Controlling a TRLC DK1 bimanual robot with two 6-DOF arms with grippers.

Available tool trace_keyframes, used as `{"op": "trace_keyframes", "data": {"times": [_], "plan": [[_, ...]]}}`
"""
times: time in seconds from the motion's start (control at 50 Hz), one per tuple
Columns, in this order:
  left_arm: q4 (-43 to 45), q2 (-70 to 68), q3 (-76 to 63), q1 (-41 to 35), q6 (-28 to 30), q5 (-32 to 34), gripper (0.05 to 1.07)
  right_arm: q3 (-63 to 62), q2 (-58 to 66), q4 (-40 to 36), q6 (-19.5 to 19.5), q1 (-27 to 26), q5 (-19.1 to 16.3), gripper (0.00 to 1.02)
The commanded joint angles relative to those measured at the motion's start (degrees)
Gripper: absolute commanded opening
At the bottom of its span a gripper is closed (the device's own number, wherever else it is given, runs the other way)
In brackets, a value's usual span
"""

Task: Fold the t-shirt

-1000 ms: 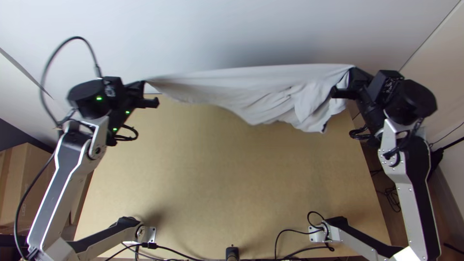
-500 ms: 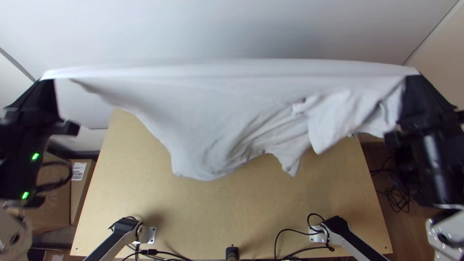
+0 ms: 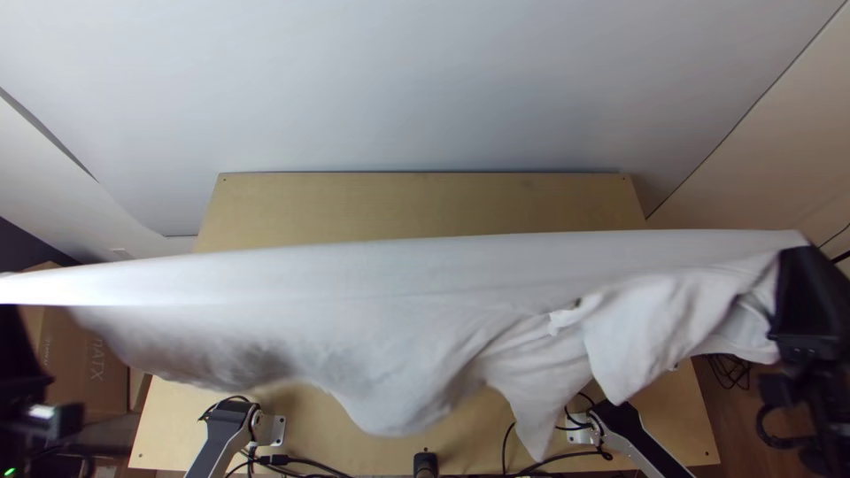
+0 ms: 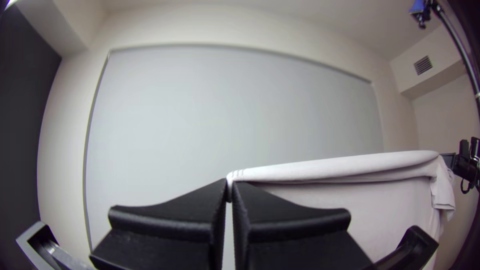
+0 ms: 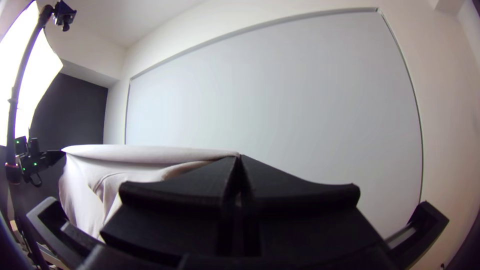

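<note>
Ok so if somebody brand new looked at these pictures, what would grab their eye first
The pale t-shirt, stretched taut along its upper edge across most of the top view, its loose folds hanging above the table. Next, the black left end effector and right end effector, each pinching one end of it. Then the big pale panel on the wall in both wrist views.

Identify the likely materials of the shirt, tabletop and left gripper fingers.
Shirt: soft matte knit, probably cotton or a blend; it drapes in loose folds.
Tabletop: probably wood-based board, smooth and tan; plywood or fibreboard, can't tell.
Left gripper fingers: black, low-sheen, molded-looking; likely plastic or rubber.
</note>
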Motion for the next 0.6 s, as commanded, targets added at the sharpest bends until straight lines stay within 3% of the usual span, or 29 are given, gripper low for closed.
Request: {"op": "trace_keyframes", "data": {"times": [0.0, 0.1, 0.24, 0.4, 0.48, 0.58], "plan": [[-2.7, -1.3, -8.9, -0.3, -4.2, -4.4, 0.08, -6.2, -1.6, 0.8, 4.3, 1.9, 4.3, 0.02], [-1.5, -3.2, -21.2, -2.2, -6.0, -3.2, 0.08, -15.9, -1.9, 1.5, 8.5, 5.6, 4.3, 0.02], [2.8, -3.4, -37.9, -2.9, -7.2, -1.4, 0.08, -31.9, -0.9, 5.4, 14.0, 6.2, 3.2, 0.02], [16.1, 1.2, -53.7, -2.1, -7.1, 1.3, 0.08, -46.4, 4.4, 16.8, 16.0, 5.3, 0.4, 0.02], [22.9, 7.0, -57.5, -1.5, -7.1, 2.7, 0.08, -49.5, 10.2, 22.2, 17.4, 2.6, -2.6, 0.02], [29.4, 16.4, -58.1, 0.4, -7.4, 4.5, 0.08, -49.3, 20.0, 28.2, 19.0, 0.8, -3.1, 0.02]]}}
